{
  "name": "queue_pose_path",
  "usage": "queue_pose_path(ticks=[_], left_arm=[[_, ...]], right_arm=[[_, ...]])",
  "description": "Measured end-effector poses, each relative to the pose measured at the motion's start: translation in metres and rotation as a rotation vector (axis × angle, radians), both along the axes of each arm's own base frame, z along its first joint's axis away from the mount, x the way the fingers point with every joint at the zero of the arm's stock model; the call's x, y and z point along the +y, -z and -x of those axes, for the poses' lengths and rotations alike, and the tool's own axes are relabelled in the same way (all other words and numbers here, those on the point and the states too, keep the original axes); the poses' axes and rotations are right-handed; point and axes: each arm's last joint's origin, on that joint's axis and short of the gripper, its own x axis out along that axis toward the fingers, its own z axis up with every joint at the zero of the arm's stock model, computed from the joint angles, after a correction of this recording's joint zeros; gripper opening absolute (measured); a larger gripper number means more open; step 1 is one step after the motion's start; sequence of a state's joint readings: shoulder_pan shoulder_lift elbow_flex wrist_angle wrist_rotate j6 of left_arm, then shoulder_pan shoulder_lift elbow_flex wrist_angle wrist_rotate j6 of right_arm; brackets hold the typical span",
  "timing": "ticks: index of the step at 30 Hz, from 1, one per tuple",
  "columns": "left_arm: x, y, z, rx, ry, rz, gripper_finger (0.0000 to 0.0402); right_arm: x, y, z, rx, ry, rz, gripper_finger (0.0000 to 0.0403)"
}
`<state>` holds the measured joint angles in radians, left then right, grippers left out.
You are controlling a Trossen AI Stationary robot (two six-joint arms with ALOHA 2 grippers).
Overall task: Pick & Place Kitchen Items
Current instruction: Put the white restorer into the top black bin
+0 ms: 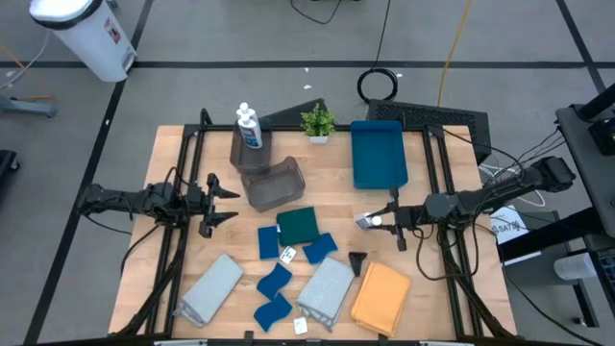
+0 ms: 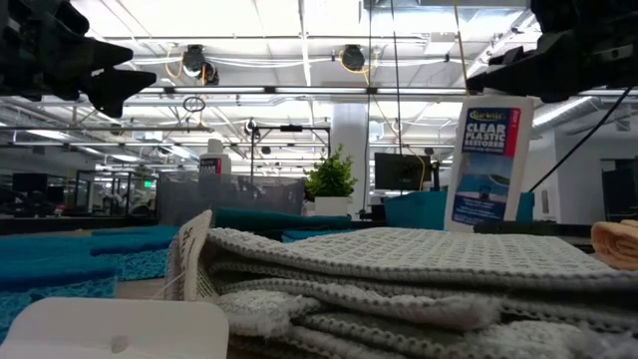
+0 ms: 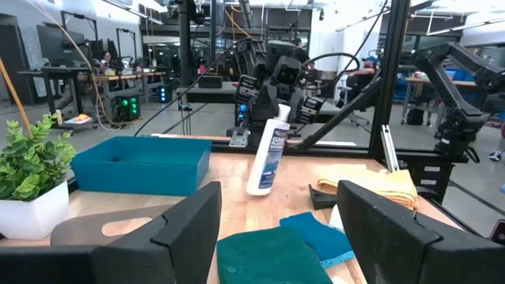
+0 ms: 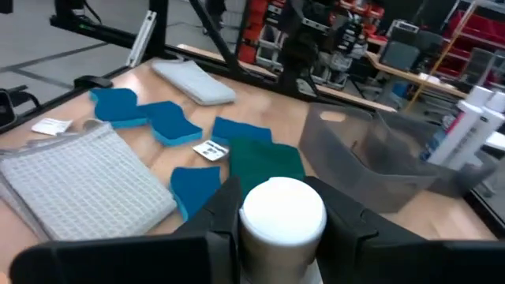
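Not much looks put away yet. The right claw (image 1: 370, 221), right of centre in the high view, is clamped on a white bottle (image 1: 377, 220), its cap filling the right wrist view between the fingers; I'd guess it is bound for one of the grey bins (image 1: 274, 182), but that is only a guess. One more white bottle (image 1: 249, 126) already stands in the bin at upper centre. Everything else lies loose along the bottom of the frame: blue sponges (image 1: 273, 280), a dark green cloth (image 1: 299, 226), two grey cloths (image 1: 327, 287) and an orange cloth (image 1: 381, 297). So most of the job remains, I'd say. The left claw (image 1: 220, 202) hangs at mid left with its fingers spread wide, holding nothing. The table (image 1: 183, 154) is pale wood in a black frame, with a potted plant (image 1: 318, 122) and a blue tray (image 1: 379, 154) at the top edge. Beyond it is an open workshop with bright ceiling lights and other rigs.
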<state>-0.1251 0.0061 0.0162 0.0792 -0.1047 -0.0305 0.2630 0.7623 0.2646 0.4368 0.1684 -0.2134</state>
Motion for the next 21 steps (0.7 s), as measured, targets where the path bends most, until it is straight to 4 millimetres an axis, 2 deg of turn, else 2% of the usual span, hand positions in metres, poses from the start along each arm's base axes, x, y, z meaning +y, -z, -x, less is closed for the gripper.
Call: queue_pose_path(ticks=[5, 14, 21], left_arm=[[0.0000, 0.0000, 0.0000, 0.000, 0.000, 0.000, 0.0255], [0.0000, 0.0000, 0.0000, 0.000, 0.000, 0.000, 0.0255], [0.0000, 0.0000, 0.0000, 0.000, 0.000, 0.000, 0.0255]], right_arm=[[0.0034, 0.0023, -0.0049, 0.001, -0.147, -0.017, 0.0084], [-0.0012, 0.0037, -0.0076, 0.047, -0.164, -0.185, 0.0086], [-0.0035, 0.0058, -0.0089, 0.062, -0.137, -0.208, 0.0168]])
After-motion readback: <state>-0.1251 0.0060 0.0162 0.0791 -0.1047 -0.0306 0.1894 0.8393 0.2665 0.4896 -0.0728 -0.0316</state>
